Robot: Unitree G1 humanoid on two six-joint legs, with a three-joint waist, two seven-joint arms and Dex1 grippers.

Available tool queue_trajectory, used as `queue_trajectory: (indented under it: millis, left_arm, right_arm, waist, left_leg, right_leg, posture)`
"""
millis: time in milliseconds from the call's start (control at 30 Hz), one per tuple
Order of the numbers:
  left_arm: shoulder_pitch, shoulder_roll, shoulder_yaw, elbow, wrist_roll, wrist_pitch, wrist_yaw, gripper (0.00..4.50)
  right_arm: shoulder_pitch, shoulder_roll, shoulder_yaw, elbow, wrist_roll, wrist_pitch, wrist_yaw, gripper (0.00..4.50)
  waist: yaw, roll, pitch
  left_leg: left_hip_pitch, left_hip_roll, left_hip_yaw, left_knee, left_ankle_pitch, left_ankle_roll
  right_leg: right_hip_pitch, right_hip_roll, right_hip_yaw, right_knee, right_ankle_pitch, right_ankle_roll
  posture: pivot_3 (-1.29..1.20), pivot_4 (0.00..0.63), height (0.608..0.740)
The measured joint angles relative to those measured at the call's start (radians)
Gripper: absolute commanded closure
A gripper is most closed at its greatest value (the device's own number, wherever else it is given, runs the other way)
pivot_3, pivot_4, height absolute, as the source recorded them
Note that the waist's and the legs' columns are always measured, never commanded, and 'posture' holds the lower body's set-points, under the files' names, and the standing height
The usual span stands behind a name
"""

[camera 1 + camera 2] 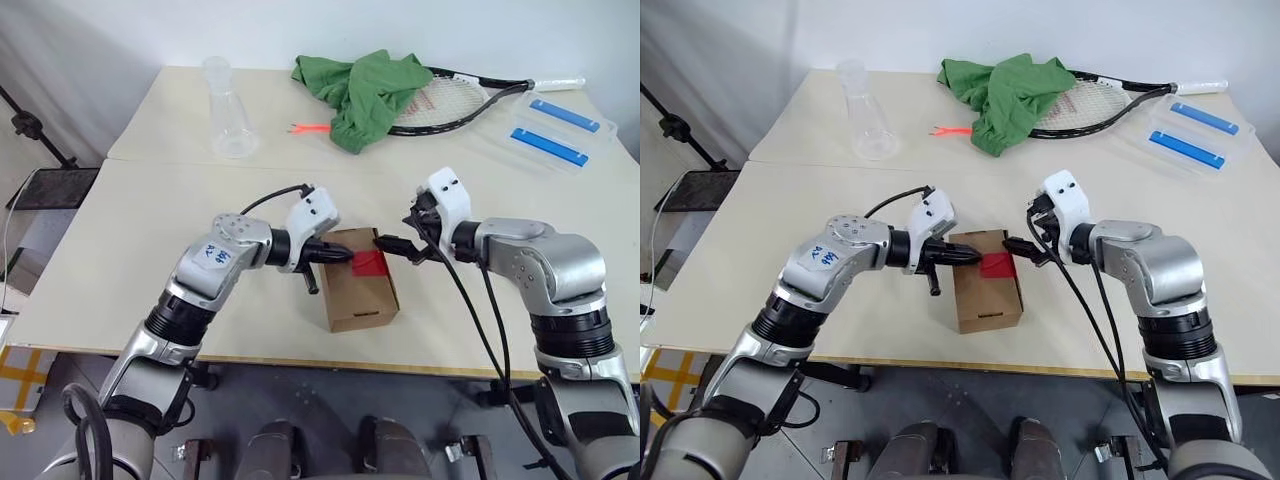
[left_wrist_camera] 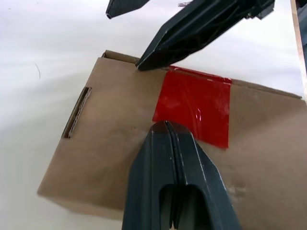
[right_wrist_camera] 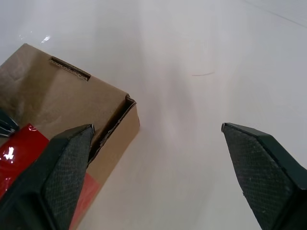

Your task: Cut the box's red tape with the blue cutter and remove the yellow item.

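I see the box [image 1: 358, 280] near the table's [image 1: 120, 230] near edge. Left end effector [image 2: 165, 125], fingers pressed together, tips over the red tape [image 2: 197, 103]. Right end effector [image 3: 156, 132] spread, one finger at the box's right edge.

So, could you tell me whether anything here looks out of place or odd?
Yes: the shut left gripper presses its bare tips on the bright red tape patch of the small brown cardboard box, with no cutter visible between them. The tape looks uncut.
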Motion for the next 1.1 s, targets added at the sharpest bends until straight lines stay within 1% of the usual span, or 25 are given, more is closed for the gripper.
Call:
queue_trajectory:
  millis: [333, 633, 700, 767, 933, 1100]
  left_arm:
    - [0.032, 0.014, 0.003, -0.050, 0.000, 0.012, 0.006, 4.50]
    - [0.039, 0.015, 0.002, -0.049, 0.006, 0.007, 0.009, 4.50]
    - [0.039, 0.011, 0.000, -0.034, 0.015, -0.013, 0.017, 4.50]
    - [0.029, -0.001, -0.001, 0.008, 0.025, -0.051, 0.029, 4.50]
    - [0.020, -0.003, 0.000, 0.040, 0.031, -0.088, 0.031, 4.50]
    - [0.014, -0.004, -0.002, 0.064, 0.034, -0.103, 0.028, 4.50]
  right_arm:
    - [0.007, -0.061, 0.064, 0.044, -0.016, -0.109, 0.055, 0.07]
    - [-0.005, -0.067, 0.083, 0.072, -0.026, -0.137, 0.080, 0.07]
    - [-0.015, -0.066, 0.071, 0.072, -0.022, -0.125, 0.079, 0.07]
    - [-0.027, -0.049, 0.041, 0.067, 0.001, -0.048, 0.062, 0.07]
    - [-0.027, -0.025, -0.002, 0.035, 0.031, 0.057, 0.026, 0.07]
    - [0.008, -0.033, -0.033, 0.027, 0.035, 0.082, 0.007, 0.07]
  waist:
    - [0.005, -0.004, -0.003]
    - [0.005, -0.006, -0.005]
    - [0.006, -0.006, -0.005]
    - [0.008, -0.007, -0.005]
    - [0.003, -0.006, -0.005]
    - [0.001, -0.006, -0.005]
  left_leg:
    - [0.001, -0.001, -0.003, 0.001, 0.000, 0.000]
    - [0.002, -0.001, -0.004, 0.001, 0.000, 0.000]
    - [0.002, -0.001, -0.004, 0.001, 0.000, 0.000]
    - [0.002, -0.001, -0.004, 0.002, 0.000, 0.000]
    - [0.002, 0.000, -0.004, 0.001, 0.000, 0.000]
    - [0.002, 0.000, -0.003, 0.001, 0.000, 0.000]
  right_leg:
    - [0.003, -0.001, 0.000, 0.000, 0.000, 0.000]
    - [0.004, -0.001, 0.000, 0.000, 0.000, 0.000]
    - [0.004, -0.001, 0.000, 0.000, 0.000, 0.000]
    - [0.005, -0.001, 0.000, 0.000, 0.000, 0.000]
    - [0.004, -0.001, 0.000, 0.000, 0.000, 0.000]
    - [0.004, -0.001, 0.000, 0.000, 0.000, 0.000]
  posture:
    - [0.00, 0.150, 0.740]
    - [0.00, 0.150, 0.740]
    - [0.00, 0.150, 0.740]
    - [0.00, 0.150, 0.740]
    - [0.00, 0.150, 0.740]
    - [0.00, 0.150, 0.740]
